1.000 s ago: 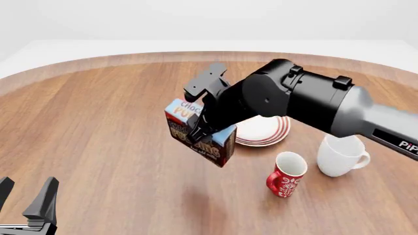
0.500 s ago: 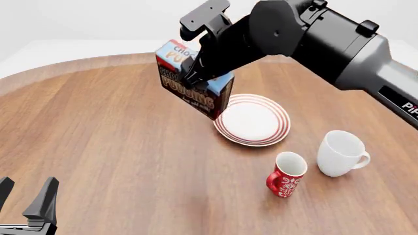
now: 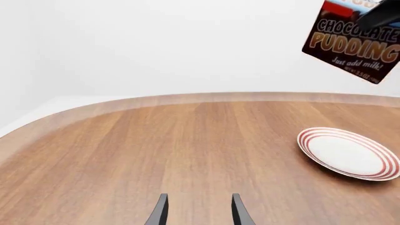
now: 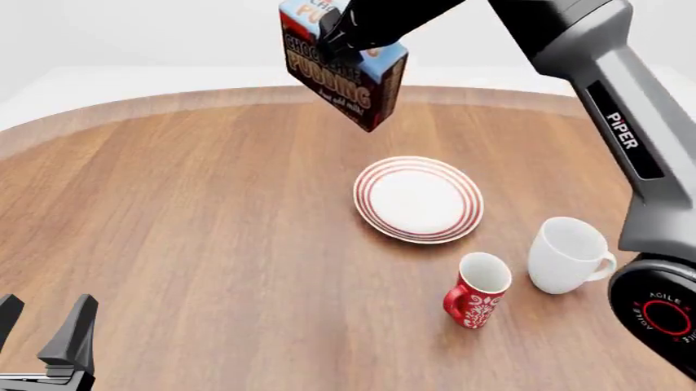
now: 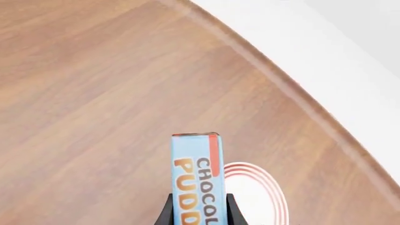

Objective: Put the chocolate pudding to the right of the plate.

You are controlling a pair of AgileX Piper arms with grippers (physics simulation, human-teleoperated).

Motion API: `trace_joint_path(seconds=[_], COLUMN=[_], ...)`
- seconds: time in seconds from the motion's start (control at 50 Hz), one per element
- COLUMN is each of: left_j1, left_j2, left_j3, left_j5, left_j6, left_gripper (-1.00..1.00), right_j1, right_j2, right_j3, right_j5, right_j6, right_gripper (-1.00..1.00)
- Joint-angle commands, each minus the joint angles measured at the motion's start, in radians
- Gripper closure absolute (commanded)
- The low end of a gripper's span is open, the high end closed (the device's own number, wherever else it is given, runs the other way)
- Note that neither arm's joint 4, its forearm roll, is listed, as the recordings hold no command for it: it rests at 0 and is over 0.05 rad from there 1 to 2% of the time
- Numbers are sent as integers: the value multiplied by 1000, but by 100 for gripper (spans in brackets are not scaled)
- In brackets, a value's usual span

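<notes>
My right gripper (image 4: 345, 37) is shut on the chocolate pudding (image 4: 339, 77), a brown box with a light-blue top, and holds it tilted high above the table, behind and left of the plate (image 4: 419, 199). In the right wrist view the box (image 5: 196, 183) sits between the fingers, with the plate (image 5: 259, 199) far below. The left wrist view shows the box (image 3: 353, 42) in the air and the plate (image 3: 347, 153) on the table. My left gripper (image 4: 44, 338) is open and empty at the near left corner.
A red patterned mug (image 4: 477, 291) stands in front of the plate, and a white mug (image 4: 568, 254) stands to its right. The wooden table (image 4: 185, 228) ends in a straight far edge.
My right arm has lifted the pudding box from just left of the plate to high above the table's far side. The plate is now fully uncovered. The left gripper has not moved.
</notes>
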Motion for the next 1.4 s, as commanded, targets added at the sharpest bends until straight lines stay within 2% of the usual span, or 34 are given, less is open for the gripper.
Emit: trace_joint_path(seconds=[0.02, 0.26, 0.36, 0.46, 0.78, 1.22, 1.4], left_j1=[0, 0, 0, 0, 0, 0, 0], left_j2=[0, 0, 0, 0, 0, 0, 0], left_j3=[0, 0, 0, 0, 0, 0, 0], left_j5=[0, 0, 0, 0, 0, 0, 0], left_j6=[0, 0, 0, 0, 0, 0, 0], left_gripper=[-100, -100, -100, -100, -100, -100, -100], right_j1=[-74, -152, -172, -212, -337, -410, -437], right_j2=[59, 83, 98, 134, 237, 308, 325], right_j3=[-138, -193, -228, -270, -368, -374, -374], right_j5=[46, 46, 46, 46, 35, -21, -24], right_j6=[28, 32, 60, 60, 109, 167, 174], right_gripper=[100, 100, 100, 100, 100, 100, 100])
